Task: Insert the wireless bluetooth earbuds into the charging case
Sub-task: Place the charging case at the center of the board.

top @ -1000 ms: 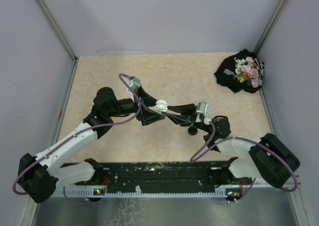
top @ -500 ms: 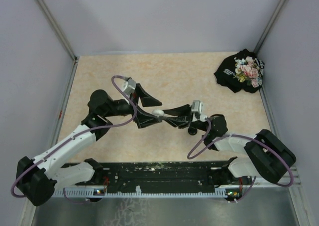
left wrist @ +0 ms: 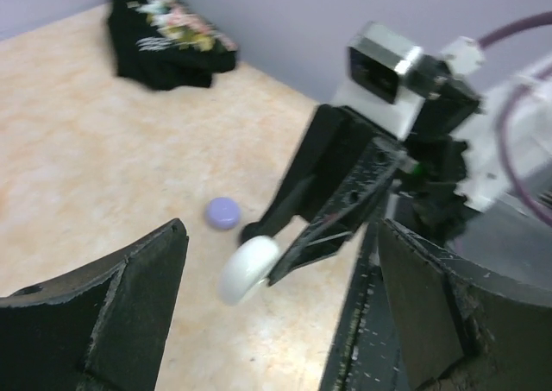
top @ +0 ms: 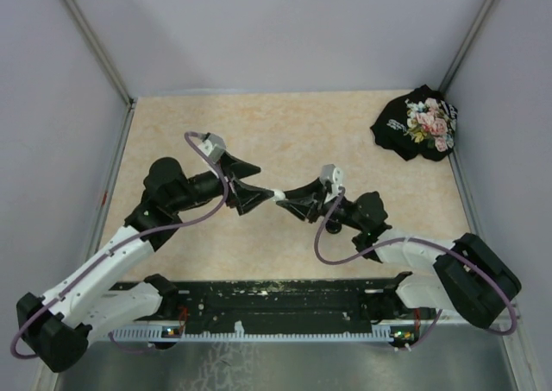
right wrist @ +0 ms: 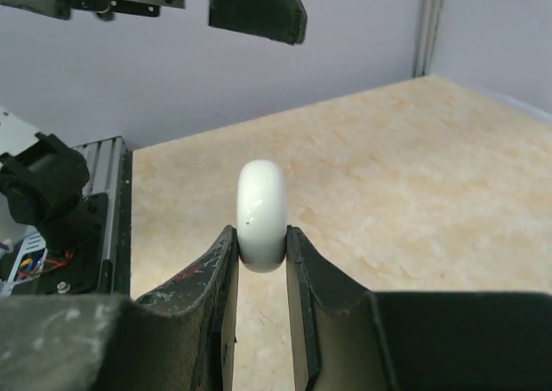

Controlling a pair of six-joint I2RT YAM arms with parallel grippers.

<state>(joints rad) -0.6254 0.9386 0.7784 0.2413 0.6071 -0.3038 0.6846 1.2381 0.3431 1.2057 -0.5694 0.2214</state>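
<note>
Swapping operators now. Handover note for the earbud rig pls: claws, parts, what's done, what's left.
Right claw: shut on the white round case, held edge-on above the table.
Left claw: open, empty, facing that case, not touching it.
Lavender disc lies on the table; black floral pouch sits in the far right corner.
Earbuds: none visible in any view.
Done: white case picked up; it shows no open lid.
Left: open the case, locate the earbuds, seat them.

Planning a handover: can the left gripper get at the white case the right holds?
Probably yes: left gripper is open and facing the white case, whose top sticks clear above the right gripper.
</note>
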